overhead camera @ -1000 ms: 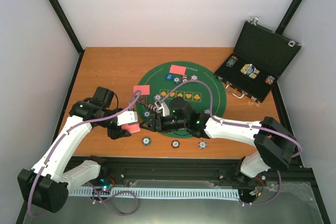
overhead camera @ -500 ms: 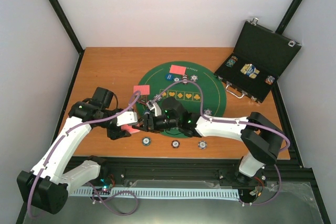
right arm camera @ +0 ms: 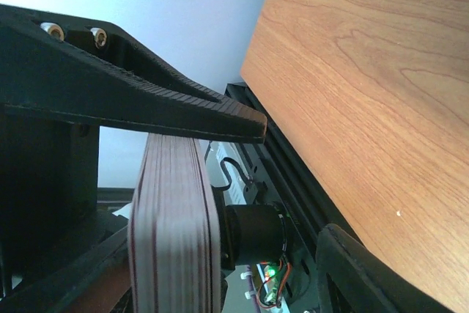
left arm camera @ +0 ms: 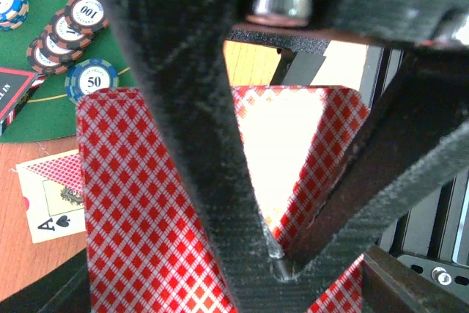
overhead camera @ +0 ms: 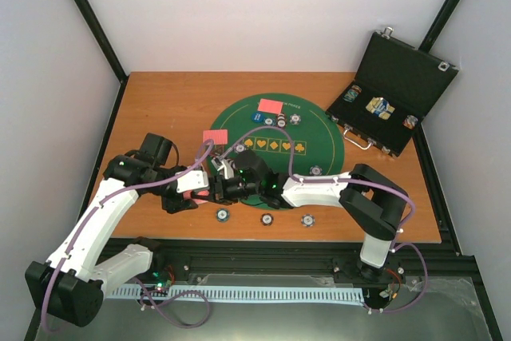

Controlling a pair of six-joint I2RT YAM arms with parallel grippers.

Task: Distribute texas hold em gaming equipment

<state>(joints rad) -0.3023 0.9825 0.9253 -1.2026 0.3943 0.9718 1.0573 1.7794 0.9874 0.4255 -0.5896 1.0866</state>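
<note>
Right end effector [overhead camera: 217, 188] had reached leftward to the card deck [right arm camera: 176, 232], jaws apart, deck edge-on beside its upper finger; left end effector [overhead camera: 193, 196] gripped it.

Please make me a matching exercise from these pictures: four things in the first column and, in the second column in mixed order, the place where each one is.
Things
1. deck of cards
2. black case
3. green mat
4. three chips in a row

Places
A. open, at the far right corner of the table
B. on bare wood by the table's near edge
C. clamped in the left gripper
D. flat in the middle of the table

Pairs: 1-C, 2-A, 3-D, 4-B
</note>
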